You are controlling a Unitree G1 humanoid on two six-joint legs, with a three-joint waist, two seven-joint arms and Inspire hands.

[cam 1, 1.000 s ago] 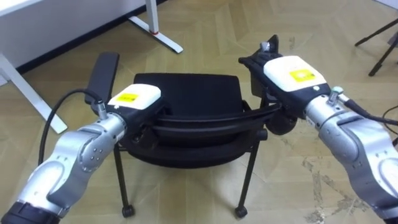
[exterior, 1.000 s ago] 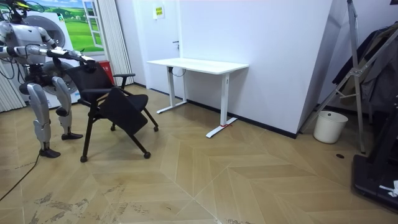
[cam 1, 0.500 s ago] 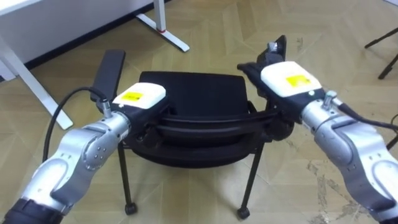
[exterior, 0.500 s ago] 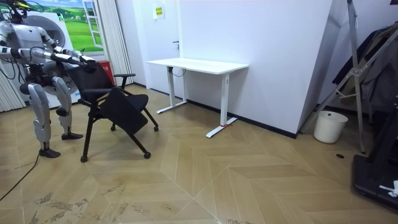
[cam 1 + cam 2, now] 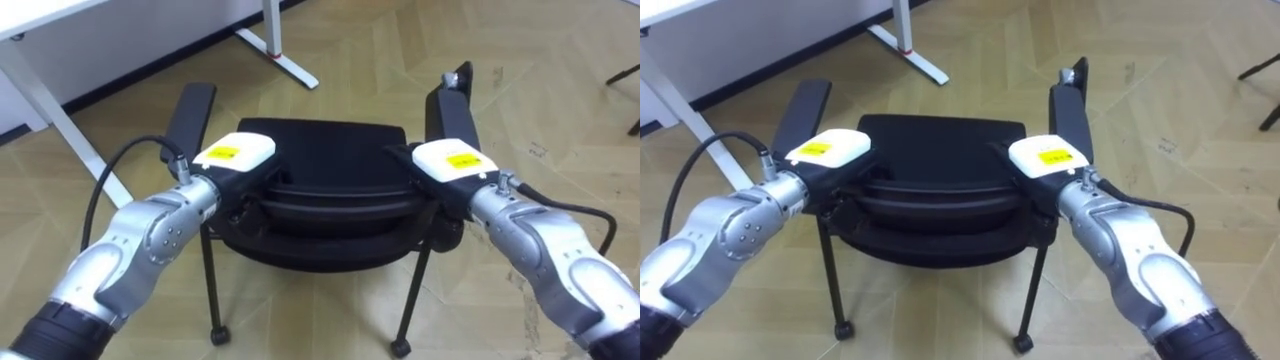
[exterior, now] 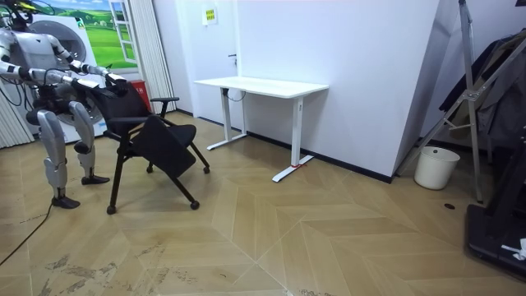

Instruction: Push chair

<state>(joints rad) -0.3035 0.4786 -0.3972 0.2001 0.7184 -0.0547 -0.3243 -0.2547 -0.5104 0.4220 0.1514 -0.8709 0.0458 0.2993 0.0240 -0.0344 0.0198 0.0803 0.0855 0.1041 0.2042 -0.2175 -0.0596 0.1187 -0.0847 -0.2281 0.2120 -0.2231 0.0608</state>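
My left hand [image 5: 235, 158] and right hand [image 5: 450, 163] rest at the black chair's [image 5: 320, 150] backrest top corners; I cannot tell whether they grip.

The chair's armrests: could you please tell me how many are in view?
2. The left armrest lies beyond the left hand, the right armrest beyond the right hand, either side of the chair.

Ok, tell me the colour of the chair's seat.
Black; the padded chair seat shows best in the left eye view.

Chair [image 5: 322, 150] partly hidden by both robot hands [image 5: 238, 158] [image 5: 448, 162].
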